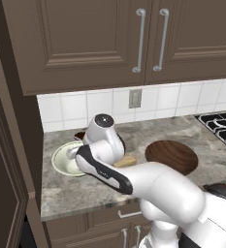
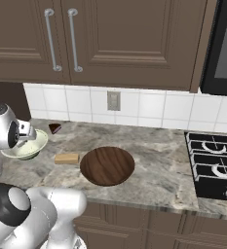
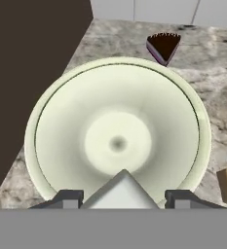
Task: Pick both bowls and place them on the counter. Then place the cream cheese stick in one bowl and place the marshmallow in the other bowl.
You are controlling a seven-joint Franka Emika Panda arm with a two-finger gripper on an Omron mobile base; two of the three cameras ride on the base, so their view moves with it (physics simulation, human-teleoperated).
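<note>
A white robot arm reaches over the grey-beige marbled stone counter [image 2: 154,170], its two-finger gripper [image 3: 121,196] poised directly above the pale cream glossy ceramic bowl [image 3: 117,136], which sits on the counter at its far left end, beside the dark cabinet side panel [image 1: 15,145]. In the hand view the two dark fingertips [image 3: 66,198] stand apart at the bowl's near rim with a white, peaked shape between them; whether that is the marshmallow, and whether the fingers grip it, cannot be told.

The dark brown wood-grained bowl [image 2: 107,165] rests on the counter to the right of the cream bowl, well apart from it. Between the two bowls lies the small tan-yellow rectangular block of cream cheese [image 2: 66,158], nearer the dark brown bowl and touching neither. A dark brown wedge-shaped cake slice [image 3: 163,46] sits behind the cream bowl, towards the white tiled backsplash [image 2: 149,109]. A black gas stove [image 2: 213,165] occupies the counter's right end, far from the cream bowl.
</note>
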